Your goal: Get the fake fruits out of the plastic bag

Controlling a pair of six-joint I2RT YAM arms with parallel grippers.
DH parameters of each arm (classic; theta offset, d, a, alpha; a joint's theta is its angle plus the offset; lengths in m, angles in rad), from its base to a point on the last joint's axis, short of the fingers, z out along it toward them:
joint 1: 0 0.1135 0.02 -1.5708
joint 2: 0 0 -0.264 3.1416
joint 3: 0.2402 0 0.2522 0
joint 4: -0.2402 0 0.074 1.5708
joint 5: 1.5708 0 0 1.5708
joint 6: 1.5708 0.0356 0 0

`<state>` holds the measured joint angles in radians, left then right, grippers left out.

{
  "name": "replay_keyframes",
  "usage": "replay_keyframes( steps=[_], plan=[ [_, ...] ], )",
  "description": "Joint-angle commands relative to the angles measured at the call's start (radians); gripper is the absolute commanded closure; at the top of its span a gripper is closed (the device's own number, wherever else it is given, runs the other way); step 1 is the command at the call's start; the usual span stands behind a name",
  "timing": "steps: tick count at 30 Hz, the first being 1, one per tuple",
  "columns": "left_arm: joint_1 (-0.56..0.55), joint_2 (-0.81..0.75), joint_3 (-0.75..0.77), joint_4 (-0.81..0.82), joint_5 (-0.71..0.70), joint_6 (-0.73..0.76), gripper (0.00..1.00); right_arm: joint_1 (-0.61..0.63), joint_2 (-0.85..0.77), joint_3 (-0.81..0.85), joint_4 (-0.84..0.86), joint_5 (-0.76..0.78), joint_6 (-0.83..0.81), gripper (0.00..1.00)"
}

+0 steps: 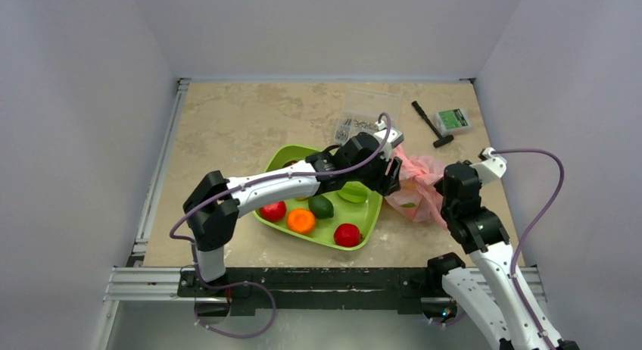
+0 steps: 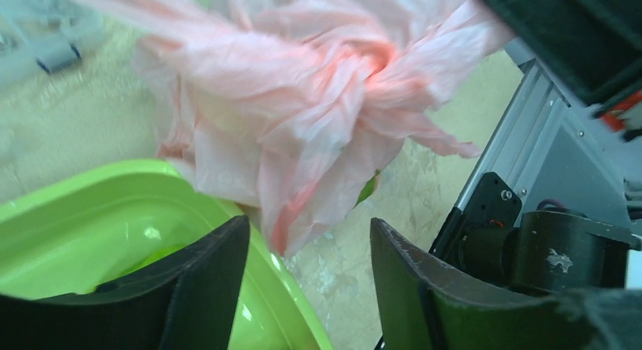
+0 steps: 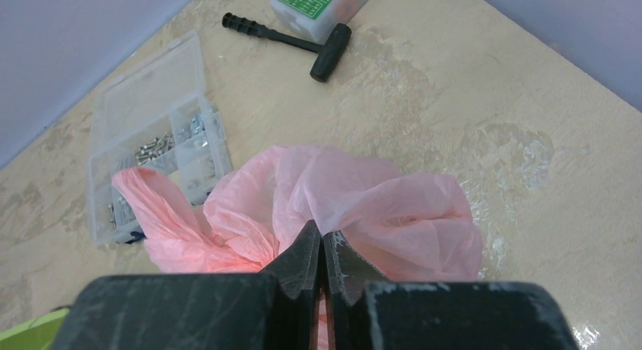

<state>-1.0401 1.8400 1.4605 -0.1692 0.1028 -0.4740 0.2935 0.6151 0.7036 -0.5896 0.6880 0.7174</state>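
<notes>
Green tray (image 1: 369, 227) lies to the left. At its right rim the left claw (image 2: 306, 227) stands wide open, with a fold of the pink bag (image 2: 303, 107) hanging between its fingertips, not gripped. The bag sits on the table (image 1: 242, 130) just beside the tray, and the right claw (image 3: 322, 253) is pinched tight on its crumpled top.

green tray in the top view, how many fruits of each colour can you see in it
red fruits: 2
orange fruit: 1
dark green fruit: 1
lime-green fruit: 1
yellow fruit: 1
dark brownish fruit: 1
total: 7 showing; the left arm hides part of the green tray
</notes>
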Motion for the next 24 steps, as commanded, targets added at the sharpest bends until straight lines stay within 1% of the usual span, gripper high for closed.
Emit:
replay_keyframes(
  steps=[1, 3, 4, 7, 9, 12, 15, 17, 19, 21, 22, 23, 24],
  plan=[
    [-0.015, -0.038, 0.121, -0.043, -0.060, 0.133, 0.38, -0.005, 0.003, 0.021, 0.032, -0.035, 0.008, 1.00],
    [-0.015, -0.004, 0.175, -0.078, -0.056, 0.155, 0.36, -0.004, 0.004, 0.021, 0.026, -0.048, 0.014, 1.00],
    [-0.014, 0.024, 0.216, -0.101, -0.029, 0.163, 0.36, -0.005, 0.001, 0.016, 0.030, -0.051, 0.011, 1.00],
    [-0.014, 0.114, 0.333, -0.192, 0.005, 0.164, 0.41, -0.004, -0.004, 0.002, 0.039, -0.043, -0.003, 1.00],
    [-0.014, 0.148, 0.361, -0.206, -0.011, 0.150, 0.43, -0.004, -0.009, 0.011, 0.032, -0.046, -0.006, 1.00],
    [-0.014, 0.190, 0.397, -0.221, -0.036, 0.141, 0.43, -0.004, -0.032, 0.015, 0.033, -0.051, -0.015, 1.00],
    [-0.014, 0.290, 0.524, -0.316, -0.005, 0.141, 0.45, -0.004, -0.064, 0.007, 0.038, -0.028, -0.021, 1.00],
    [-0.014, 0.340, 0.608, -0.366, 0.003, 0.133, 0.48, -0.004, -0.081, 0.007, 0.037, -0.027, -0.021, 1.00],
    [-0.011, 0.362, 0.634, -0.370, 0.014, 0.133, 0.58, -0.004, -0.091, 0.008, 0.038, -0.029, -0.021, 1.00],
    [0.006, 0.367, 0.643, -0.367, 0.073, 0.138, 0.80, -0.004, -0.090, 0.012, 0.030, -0.013, -0.018, 1.00],
    [0.022, 0.361, 0.642, -0.368, 0.116, 0.132, 0.96, -0.004, -0.085, 0.018, 0.014, 0.022, -0.002, 1.00],
    [0.038, 0.350, 0.626, -0.366, 0.143, 0.115, 1.00, -0.004, -0.073, 0.032, -0.012, 0.070, 0.027, 1.00],
    [0.057, 0.329, 0.598, -0.352, 0.167, 0.098, 1.00, -0.004, -0.055, 0.053, -0.050, 0.113, 0.045, 1.00]
  ],
)
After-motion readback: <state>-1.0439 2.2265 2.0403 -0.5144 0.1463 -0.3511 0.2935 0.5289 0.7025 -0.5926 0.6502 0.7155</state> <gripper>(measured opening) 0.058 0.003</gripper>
